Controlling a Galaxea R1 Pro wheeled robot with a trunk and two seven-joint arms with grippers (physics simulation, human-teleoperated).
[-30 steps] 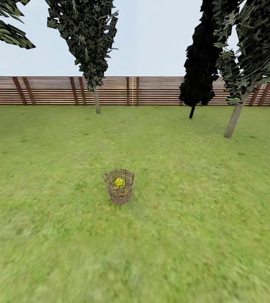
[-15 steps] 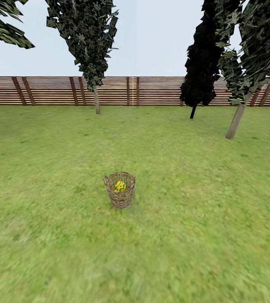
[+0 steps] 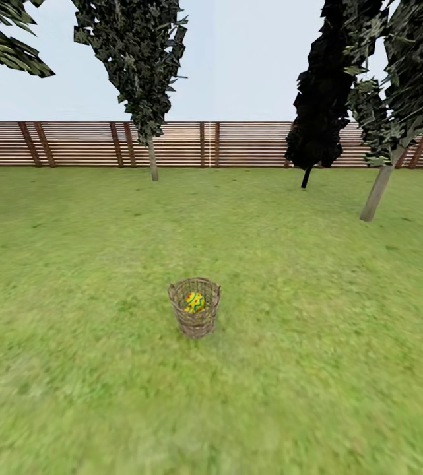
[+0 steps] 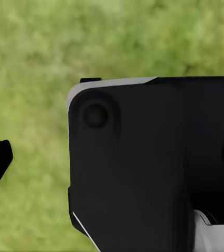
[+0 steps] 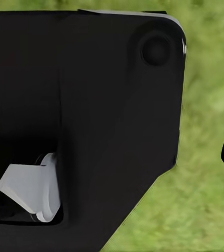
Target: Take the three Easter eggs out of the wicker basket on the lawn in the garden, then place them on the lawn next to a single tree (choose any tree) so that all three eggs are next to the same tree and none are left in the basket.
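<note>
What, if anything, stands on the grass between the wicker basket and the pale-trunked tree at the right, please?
Nothing visible does. From the wicker basket, open lawn runs up to the pale trunk of the tree. A dark thin-stemmed tree stands farther back, off that line.

A slatted fence (image 3: 237,142) runs across the far side under pale sky (image 3: 237,59). A dark columnar tree (image 3: 320,99) stands before it at right.

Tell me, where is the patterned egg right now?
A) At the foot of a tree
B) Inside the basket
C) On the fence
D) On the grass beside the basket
B: the egg shows through the rim of the basket, which stands on the lawn away from the trees.
</note>
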